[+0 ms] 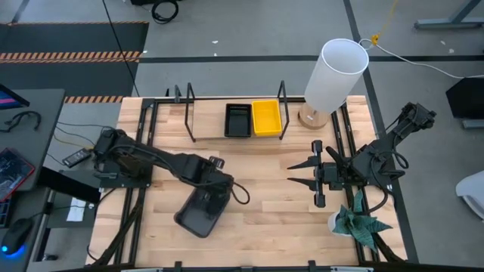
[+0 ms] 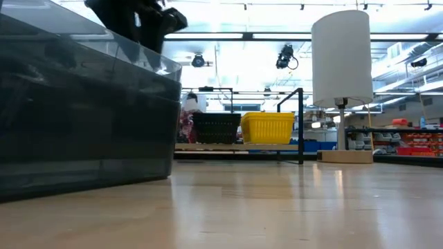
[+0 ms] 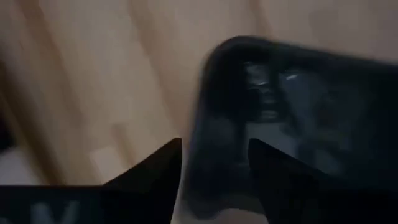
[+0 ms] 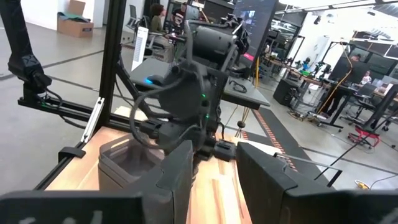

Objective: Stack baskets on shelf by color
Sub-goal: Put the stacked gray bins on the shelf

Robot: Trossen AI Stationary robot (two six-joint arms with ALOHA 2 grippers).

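Gray basket point(image 1: 201, 213) on the table below the left gripper point(image 1: 214, 183), near the table's front edge.

The rim is below the opening fingers point(image 3: 152, 171); the left arm is stretched low from the table's left edge. The right gripper point(image 1: 302, 174) is parked partly open by the right edge. The black basket point(image 1: 237, 120) and yellow basket point(image 1: 266, 117) are set side by side on the shelf point(image 1: 208, 119).

White lamp point(image 1: 336, 75) with a round wooden foot, on the far right part of the big wooden table point(image 1: 265, 181). Small green plant point(image 1: 359, 223) in a white pot at the near right edge. Black cables point(image 1: 162, 9) on the gray floor behind the table. Black-and-orange striped tape point(image 1: 72, 56) on the floor, far left. Side desk on the left with a mouse point(image 1: 13, 236) glowing blue. People sitting at desks point(image 4: 155, 18) far off in the room.
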